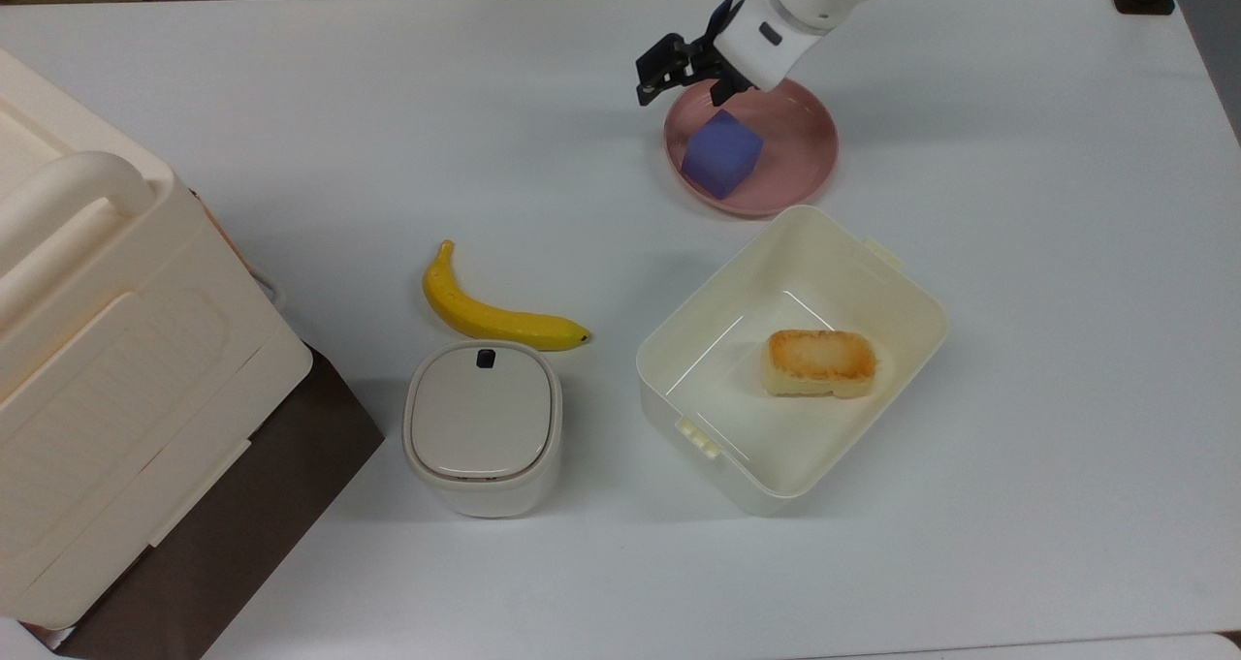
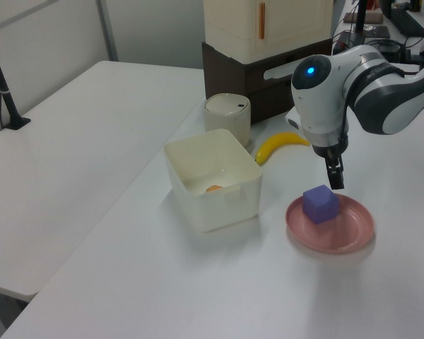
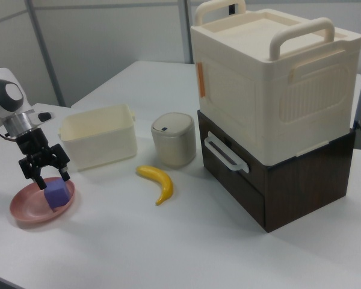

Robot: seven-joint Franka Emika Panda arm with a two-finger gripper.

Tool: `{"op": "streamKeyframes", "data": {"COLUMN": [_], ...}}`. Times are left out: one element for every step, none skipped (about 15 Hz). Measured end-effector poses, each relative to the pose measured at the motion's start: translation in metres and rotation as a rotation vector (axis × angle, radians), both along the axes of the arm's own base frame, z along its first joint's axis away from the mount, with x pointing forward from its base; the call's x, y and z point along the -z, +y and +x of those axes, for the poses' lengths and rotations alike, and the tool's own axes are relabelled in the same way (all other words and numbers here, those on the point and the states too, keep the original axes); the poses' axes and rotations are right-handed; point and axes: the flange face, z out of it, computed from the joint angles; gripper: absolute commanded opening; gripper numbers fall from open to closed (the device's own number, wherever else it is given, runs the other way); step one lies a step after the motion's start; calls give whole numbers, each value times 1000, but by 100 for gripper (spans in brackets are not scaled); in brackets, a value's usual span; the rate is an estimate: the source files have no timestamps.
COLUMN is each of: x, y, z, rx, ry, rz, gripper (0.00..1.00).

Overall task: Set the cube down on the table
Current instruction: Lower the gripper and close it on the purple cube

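The blue-purple cube (image 1: 722,153) lies in the round pink plate (image 1: 807,170) at the back of the white table (image 1: 291,108). My gripper (image 1: 684,91) is open and hangs just above the plate's far-left rim in the top view, close to the cube's upper corner without touching it. In the right view the open gripper (image 3: 52,178) has one finger on each side just above the cube (image 3: 57,194) on the plate (image 3: 29,211). In the left view the gripper (image 2: 335,182) points down just behind the cube (image 2: 320,204).
A cream open box (image 1: 679,350) holding a toasted bread-like block (image 1: 820,361) stands right in front of the plate. A banana (image 1: 490,313) and a small lidded bin (image 1: 482,425) lie further left. A big cream container (image 1: 107,350) on a brown cabinet (image 1: 223,534) fills the top view's left.
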Motion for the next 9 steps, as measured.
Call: {"op": "streamKeyframes", "data": {"x": [0, 1, 4, 10, 15, 20, 28, 33, 37], "y": [9, 17, 29, 39, 43, 44, 45, 47, 47], "z": [-5, -8, -15, -20, -21, -21, -20, -18, -16], "rx": [-4, -6, -11, -16, -20, -21, -22, -23, -23], "ry": [-7, -12, -14, -11, -2, 7, 22, 25, 22], "rz": [-2, -3, -4, -5, -6, -7, -8, -13, -22], "gripper": [100, 100, 100, 100, 100, 100, 100, 100, 100]}}
